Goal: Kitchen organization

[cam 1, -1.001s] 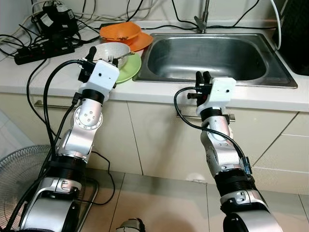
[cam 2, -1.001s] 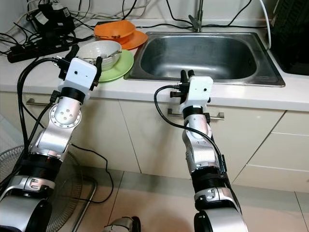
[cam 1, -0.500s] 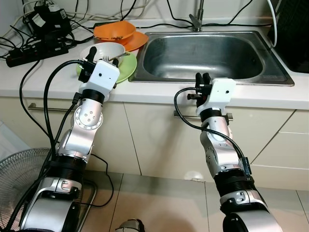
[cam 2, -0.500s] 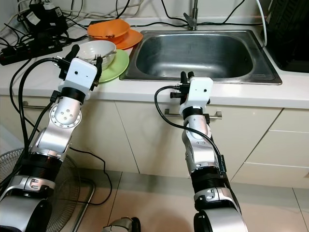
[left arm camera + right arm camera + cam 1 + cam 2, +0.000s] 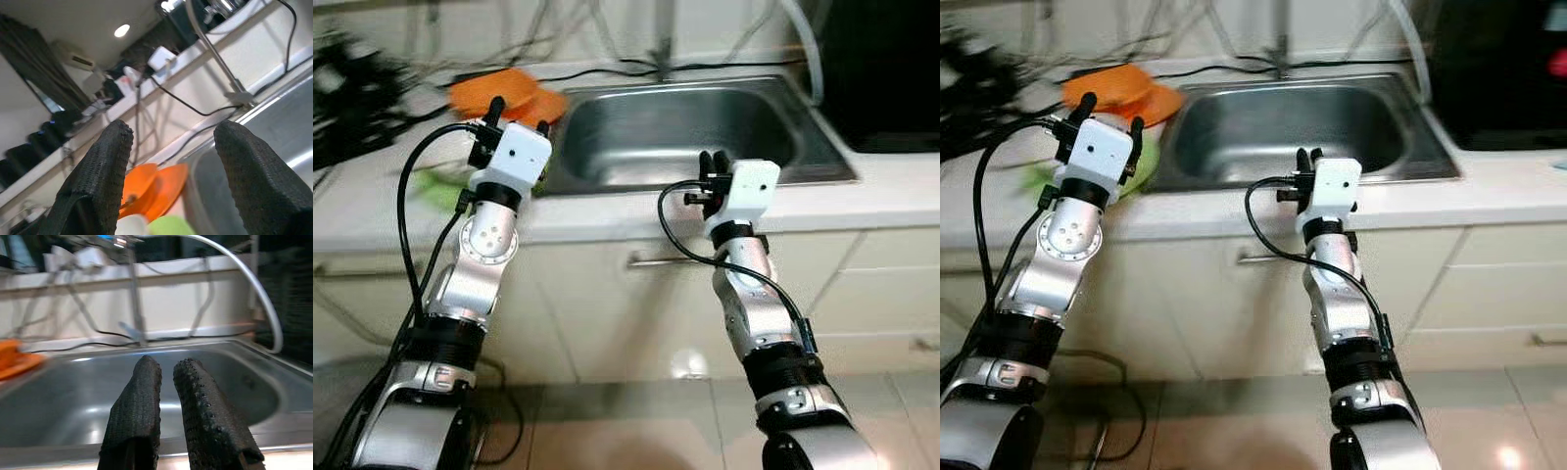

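Hovering at the counter's (image 5: pixel 862 191) front edge, the left tool (image 5: pixel 517 106) has its two fingers spread wide with nothing between them, pointing up toward the dishes at the sink's (image 5: pixel 675 127) left corner. The right tool (image 5: pixel 712 162) sits lower, just in front of the sink's front rim, fingers (image 5: pixel 142 406) nearly closed with just a thin gap and nothing in them.

Out from the left tool, the farther dishes are the orange plate and bowl stack (image 5: pixel 499 95), sitting on the counter right beside the sink's left rim. In front of that is a green plate (image 5: pixel 1048 176), mostly smeared by blur and partly hidden behind the left wrist. In the left wrist view a pale rounded thing (image 5: pixel 131 226) peeks in beside the green, probably a bowl on that plate, but I can't say for sure. Behind it all, the faucet (image 5: pixel 1280 44) and a bunch of cables (image 5: pixel 372 88) along the back wall.

My guess on handling: these look like plastic or melamine tableware, so light and stiff, not very breakable, but glossy and slippery. Two thin fingers won't span a plate, so I'd pinch the rim, one finger over the lip and one under. The stack could slide or come apart if only the top piece gets lifted, so I'd take one piece at a time.
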